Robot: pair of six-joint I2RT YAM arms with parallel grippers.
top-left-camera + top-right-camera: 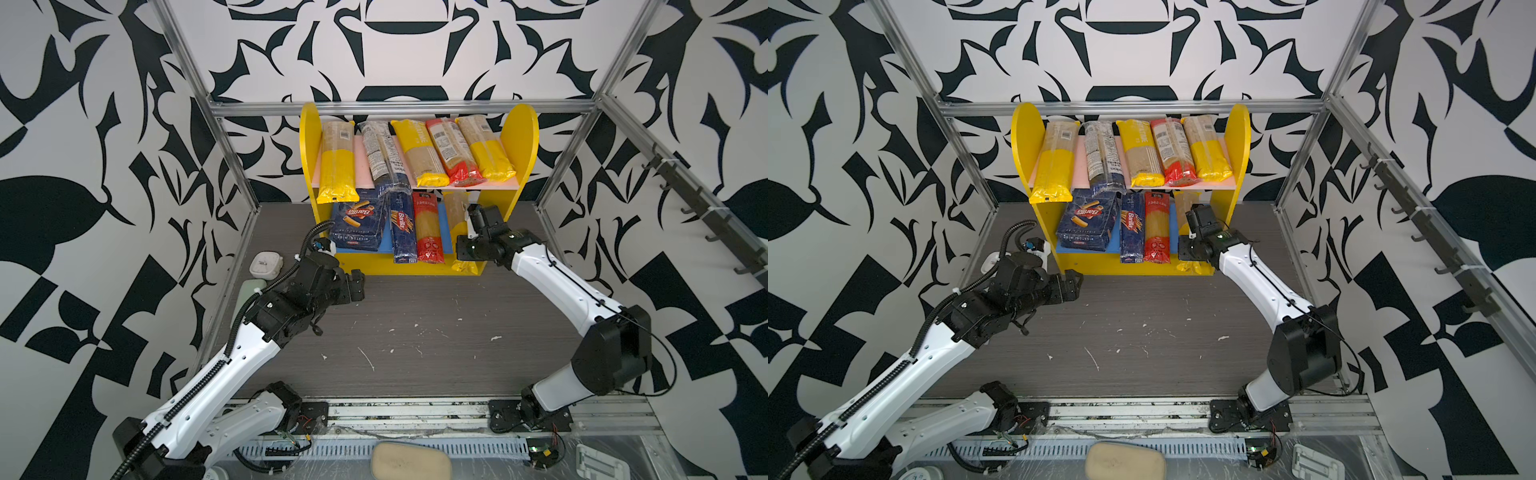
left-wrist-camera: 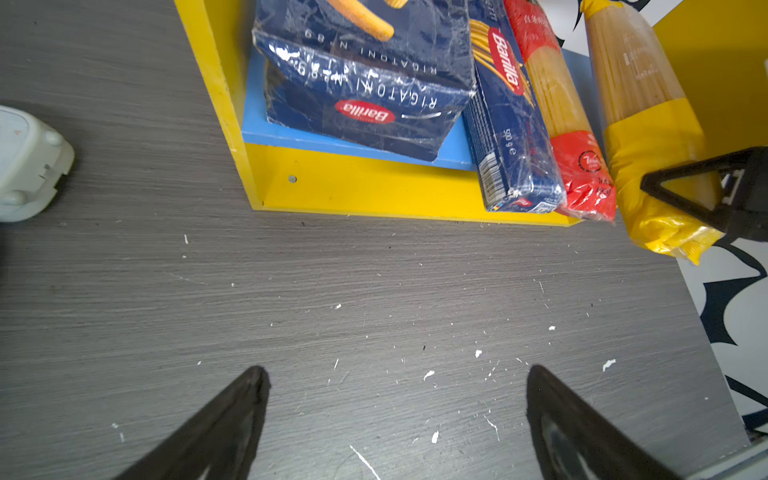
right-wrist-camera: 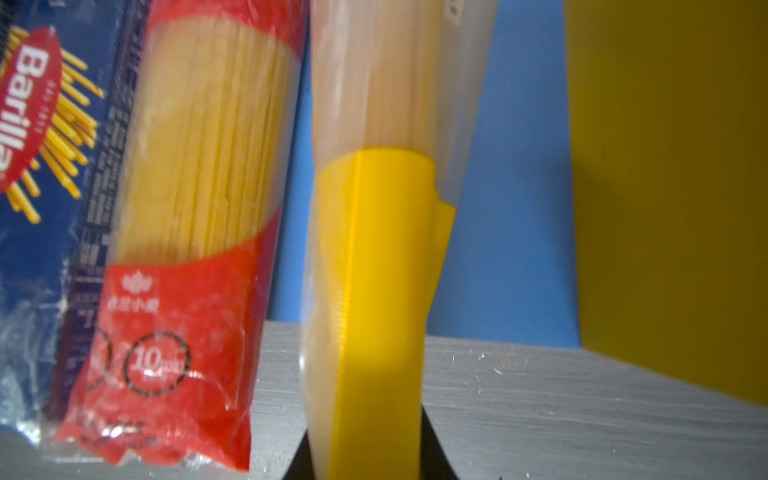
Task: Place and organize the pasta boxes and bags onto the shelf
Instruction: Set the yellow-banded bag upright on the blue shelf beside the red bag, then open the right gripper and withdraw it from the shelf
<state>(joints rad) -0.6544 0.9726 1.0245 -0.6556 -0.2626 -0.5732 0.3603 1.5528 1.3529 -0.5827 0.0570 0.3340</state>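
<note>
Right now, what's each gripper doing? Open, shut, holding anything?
Left gripper: jaws open, holding nothing.
Right gripper: jaws shut on the yellow-ended spaghetti bag.

The gray table carried a white case and the shelf, whose pink upper board held five bags side by side and whose blue lower board held the rigatoni block, spaghetti pack, red-ended bag and yellow-ended bag.
</note>
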